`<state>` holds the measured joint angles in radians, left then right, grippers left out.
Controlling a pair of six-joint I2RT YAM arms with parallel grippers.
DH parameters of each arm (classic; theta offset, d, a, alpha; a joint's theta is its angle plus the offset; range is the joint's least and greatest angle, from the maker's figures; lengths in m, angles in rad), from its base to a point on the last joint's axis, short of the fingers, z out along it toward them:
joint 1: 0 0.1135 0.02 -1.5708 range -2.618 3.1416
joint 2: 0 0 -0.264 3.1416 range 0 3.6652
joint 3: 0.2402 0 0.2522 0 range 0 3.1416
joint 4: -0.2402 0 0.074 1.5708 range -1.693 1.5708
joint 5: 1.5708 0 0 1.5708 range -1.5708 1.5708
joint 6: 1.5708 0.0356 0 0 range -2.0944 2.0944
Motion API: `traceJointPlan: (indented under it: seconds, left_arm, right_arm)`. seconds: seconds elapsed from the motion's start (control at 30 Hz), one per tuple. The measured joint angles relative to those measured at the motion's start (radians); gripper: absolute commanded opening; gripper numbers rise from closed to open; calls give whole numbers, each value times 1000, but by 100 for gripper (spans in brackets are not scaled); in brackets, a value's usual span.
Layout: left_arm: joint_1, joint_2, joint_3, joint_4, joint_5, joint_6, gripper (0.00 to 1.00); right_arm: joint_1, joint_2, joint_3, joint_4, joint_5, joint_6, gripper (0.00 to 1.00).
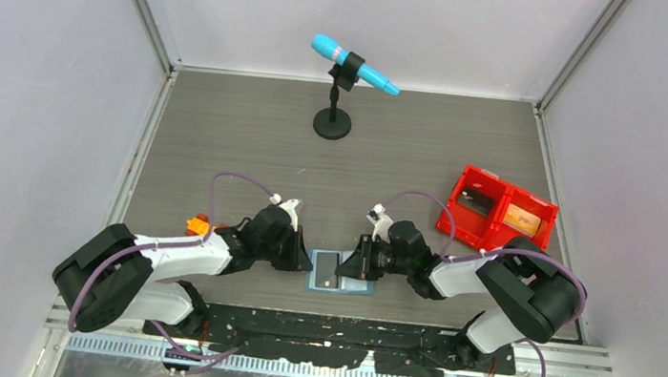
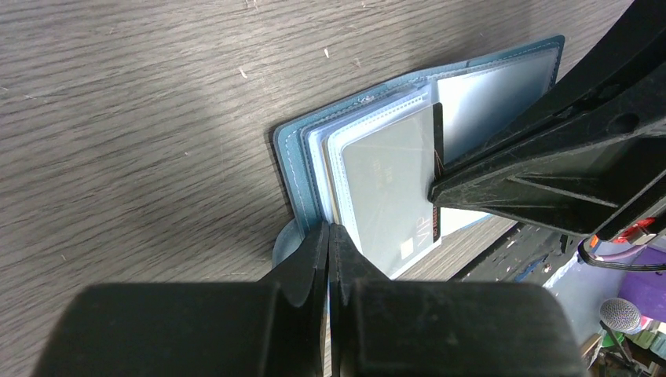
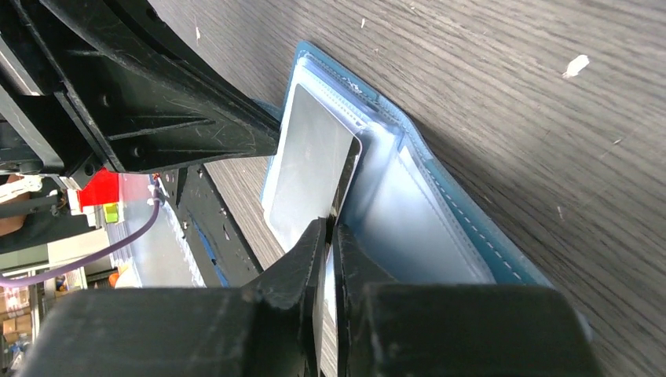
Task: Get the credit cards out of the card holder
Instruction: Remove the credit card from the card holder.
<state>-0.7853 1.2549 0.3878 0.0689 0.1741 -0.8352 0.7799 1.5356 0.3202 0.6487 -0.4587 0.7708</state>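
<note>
The card holder (image 1: 342, 284) lies open and flat on the counter (image 1: 251, 130), near its front edge and directly between the two arms, with its clear inner sleeves fanned upward. The left jaws come in from the holder's left side and are fully closed. In the left wrist view they seem to pinch the edge of the blue cover and sleeves, so I take them to be bracing the holder. The right jaws reach in from the opposite side, past the holder's middle. They are closed to a thin slit on the dark-striped edge of a grey card (image 2: 385, 188), which stands slightly proud of its sleeve. Most of the card is still inside the holder. The relation that matters is that the two sets of jaws face each other across the holder, with the gripped edge of the card turned toward the right arm. The free path out therefore seems to run back toward the right arm, away from the left jaws. I cannot tell from these views whether the card's long axis lines up with that pull.
</note>
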Motion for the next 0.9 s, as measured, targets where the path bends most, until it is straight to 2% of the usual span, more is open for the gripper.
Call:
traceJointPlan:
  seconds: [0.13,0.27,0.33,0.4,0.43,0.53,0.57,0.6,0.63,0.83,0.9]
  left_arm:
    - [0,5,0,6,2,0,1]
    - [0,7,0,10,2,0,1]
    - [0,11,0,15,3,0,1]
    - [0,16,2,18,6,0,2]
    - [0,16,3,17,6,0,1]
    - [0,21,6,17,7,0,2]
    - [0,23,8,18,7,0,1]
    - [0,24,9,18,7,0,2]
    - [0,26,11,17,8,0,2]
    - [0,34,15,18,10,0,2]
    - [0,35,16,19,10,0,2]
  right_arm:
    - [-6,0,-3,2,-8,2,8]
    - [-10,-7,-6,2,-11,3,16]
    - [-10,-10,-10,2,-11,3,6]
    - [-12,-11,-12,2,-14,4,5]
    - [-14,-11,-12,3,-16,5,6]
    - [-19,-11,-12,3,-24,5,23]
    - [-20,-11,-12,3,-26,2,21]
    - [-21,-11,-12,2,-26,-2,11]
    - [-22,-14,-12,-1,-27,-7,7]
    - [-34,-62,-12,-41,-29,-28,5]
    - [-39,-72,-12,-54,-30,-32,9]
